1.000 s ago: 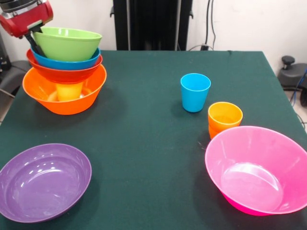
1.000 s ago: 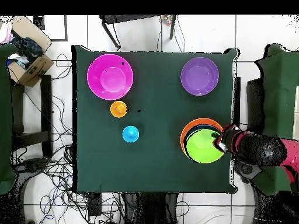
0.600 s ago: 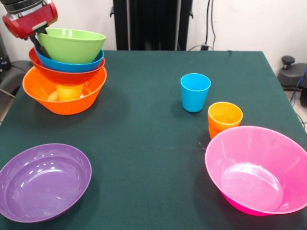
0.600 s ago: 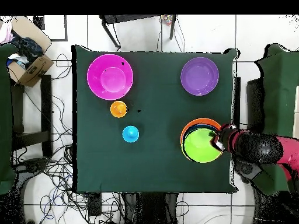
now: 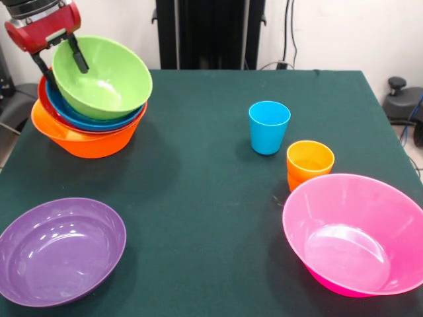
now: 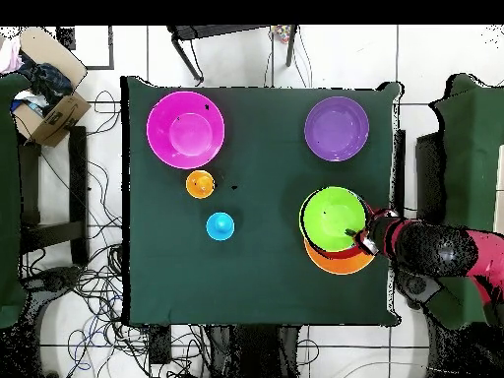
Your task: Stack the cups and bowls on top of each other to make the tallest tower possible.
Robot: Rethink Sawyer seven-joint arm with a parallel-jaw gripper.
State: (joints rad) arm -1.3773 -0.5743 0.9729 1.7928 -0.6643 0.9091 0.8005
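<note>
Dark green cloth covers the surface [image 5: 211, 198], with a pale wall behind. At the far left the tower [image 5: 89, 125] is seen, based on the big orange bowl [image 5: 86, 140]; a blue bowl [image 5: 86, 119] is nested in it and the green bowl [image 5: 102, 78] is tilted toward the near side. The green rim is straddled by the pincer [image 5: 61, 56], one finger inside and one outside, opened wide to release it. Near left lies the purple bowl [image 5: 59, 251]. Right of centre stand the blue cup [image 5: 269, 127] and orange cups [image 5: 310, 164], just beside the glossy pink bowl [image 5: 357, 234].
</note>
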